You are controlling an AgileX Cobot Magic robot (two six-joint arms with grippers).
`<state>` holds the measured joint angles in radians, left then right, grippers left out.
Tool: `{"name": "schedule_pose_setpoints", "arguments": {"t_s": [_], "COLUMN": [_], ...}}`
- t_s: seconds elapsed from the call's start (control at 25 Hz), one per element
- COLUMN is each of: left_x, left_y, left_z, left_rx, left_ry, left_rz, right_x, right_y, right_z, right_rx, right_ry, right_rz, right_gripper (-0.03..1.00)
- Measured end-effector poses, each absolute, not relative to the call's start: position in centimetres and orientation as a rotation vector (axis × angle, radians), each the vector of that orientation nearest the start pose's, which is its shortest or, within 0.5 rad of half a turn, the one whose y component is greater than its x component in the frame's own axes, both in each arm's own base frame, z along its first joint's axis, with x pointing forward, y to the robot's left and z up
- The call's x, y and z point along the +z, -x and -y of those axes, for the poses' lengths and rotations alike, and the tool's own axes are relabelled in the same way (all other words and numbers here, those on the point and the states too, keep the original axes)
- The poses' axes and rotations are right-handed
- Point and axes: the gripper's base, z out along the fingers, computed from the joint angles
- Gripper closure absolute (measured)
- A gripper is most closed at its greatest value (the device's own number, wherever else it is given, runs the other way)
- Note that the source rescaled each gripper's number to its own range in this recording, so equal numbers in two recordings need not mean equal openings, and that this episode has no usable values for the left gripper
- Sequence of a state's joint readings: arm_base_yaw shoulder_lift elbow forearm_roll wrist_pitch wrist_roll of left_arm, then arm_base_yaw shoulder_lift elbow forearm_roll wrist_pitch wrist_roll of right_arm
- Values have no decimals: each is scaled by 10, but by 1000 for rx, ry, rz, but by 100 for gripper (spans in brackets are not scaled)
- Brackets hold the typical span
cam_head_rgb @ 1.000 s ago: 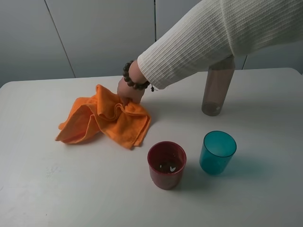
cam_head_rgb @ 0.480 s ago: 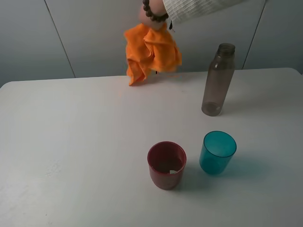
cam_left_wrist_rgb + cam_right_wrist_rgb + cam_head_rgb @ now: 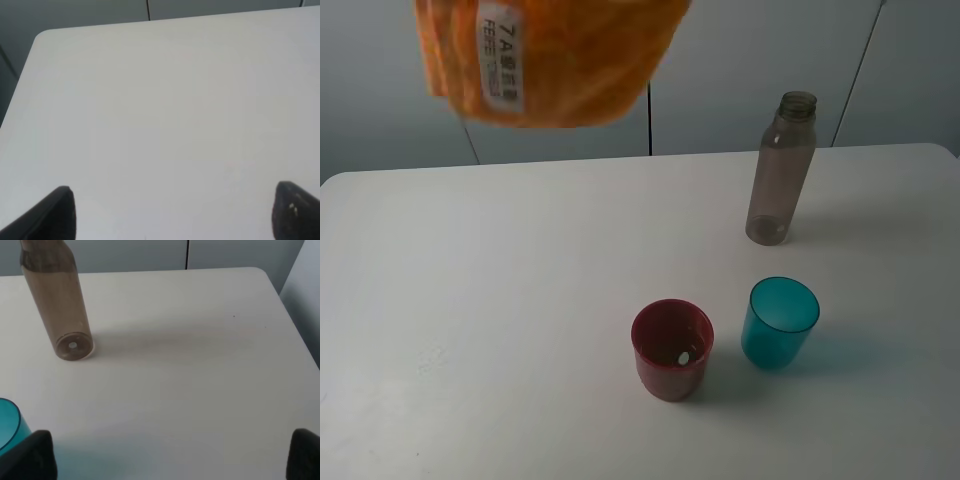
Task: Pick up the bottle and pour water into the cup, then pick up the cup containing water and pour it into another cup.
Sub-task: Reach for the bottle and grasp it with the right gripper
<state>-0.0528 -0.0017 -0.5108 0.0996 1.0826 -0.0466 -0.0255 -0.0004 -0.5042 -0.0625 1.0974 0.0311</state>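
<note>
Both hands are wide open and hold nothing. The left hand (image 3: 175,215) hangs over a bare bit of the white table (image 3: 500,300). The right hand (image 3: 167,457) hangs over the table near the bottle (image 3: 782,170).

The bottle stands straight up at the back right of the table. The teal cup (image 3: 779,322) is nearer the front, and the red cup (image 3: 672,349) is just beside it, not touching.

The bottle is tall and thin, so a bump from a finger could knock it over. Its plastic looks smooth and may slip in a loose grip. The two cups are close, so water might splash into the wrong one, and a light cup could get pushed away.

The bottle is smoky see-through plastic with a screw top (no cap on it). The teal cup is see-through with smooth sides. The red cup is solid with a narrower bottom. A soft orange cloth (image 3: 560,60) with a white tag hangs high up.
</note>
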Motion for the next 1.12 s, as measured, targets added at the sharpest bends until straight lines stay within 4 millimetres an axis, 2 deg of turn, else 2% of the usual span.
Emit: {"name": "schedule_pose_setpoints", "arguments": {"t_s": [1.12], "left_x": [279], "left_y": [7], "left_z": [-8], "left_rx": [57], "left_ry": [0], "left_rz": [-2050], "right_x": [276], "right_y": [7], "right_z": [5], "right_rx": [-72], "right_ry": [-66], "right_rz": [-2074], "right_gripper": [-3]}}
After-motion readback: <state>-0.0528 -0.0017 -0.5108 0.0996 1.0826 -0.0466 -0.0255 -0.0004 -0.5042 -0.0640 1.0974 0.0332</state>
